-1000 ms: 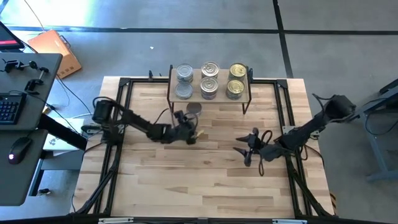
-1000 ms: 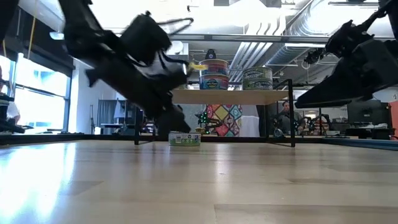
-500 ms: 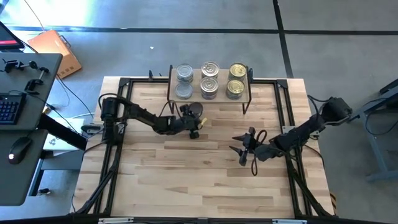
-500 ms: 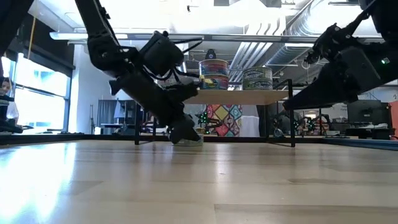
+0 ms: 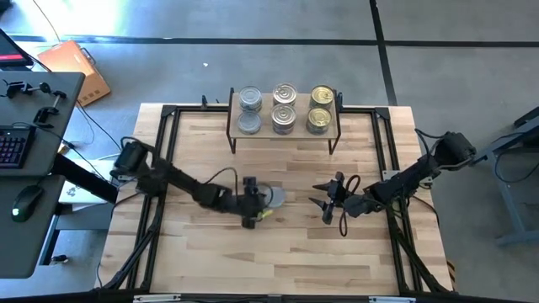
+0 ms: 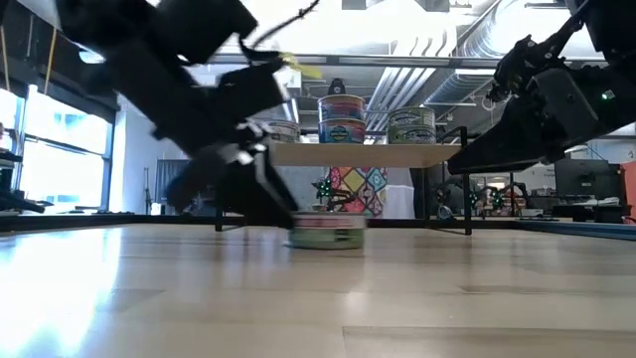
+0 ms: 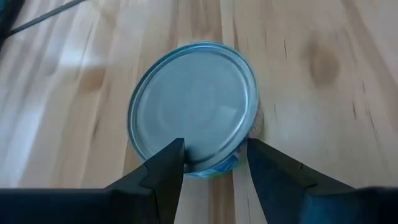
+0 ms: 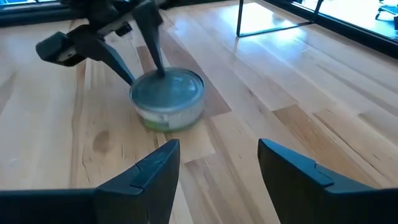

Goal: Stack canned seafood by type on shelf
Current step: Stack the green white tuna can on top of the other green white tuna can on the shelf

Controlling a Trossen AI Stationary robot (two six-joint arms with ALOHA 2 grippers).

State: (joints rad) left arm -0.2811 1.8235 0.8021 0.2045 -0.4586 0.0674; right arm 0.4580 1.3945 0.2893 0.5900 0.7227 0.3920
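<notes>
One silver-grey-topped tin (image 5: 271, 196) (image 6: 328, 231) (image 7: 193, 106) (image 8: 168, 96) with a green and white label stands flat on the table's middle. My left gripper (image 5: 251, 204) (image 7: 214, 155) is open. It reaches in from the table's left, its fingertips at the tin's rim on the arm's side. My right gripper (image 5: 328, 200) (image 8: 217, 158) is open and hovers to the right of the tin, pointing at it. The shelf (image 5: 295, 135) (image 6: 368, 154) stands at the far edge. It carries several tins: silver-grey on the left, pull-ring in the middle, gold on the right. My left gripper stands open at the lone tin's nearest rim (image 7: 211, 168), slanting down from the table's left. One finger (image 8: 158, 62) shows over the lid's edge and the other (image 8: 121, 65) beside the wall. Whether either touches the tin I cannot tell.
The shelf's thin black legs (image 5: 330, 143) stand on the table's far part. A black frame (image 5: 168, 114) runs round the tabletop. Bare wood (image 5: 278, 252) lies between the tin and the near edge. A desk with a keyboard (image 5: 13, 143) stands off the table's left.
My left gripper first moved toward the shelf, onto the tin by the shelf's front edge. It then drew back toward the table's near edge. The tin has moved with it from the shelf's front edge to the table's middle, where it stands flat.
</notes>
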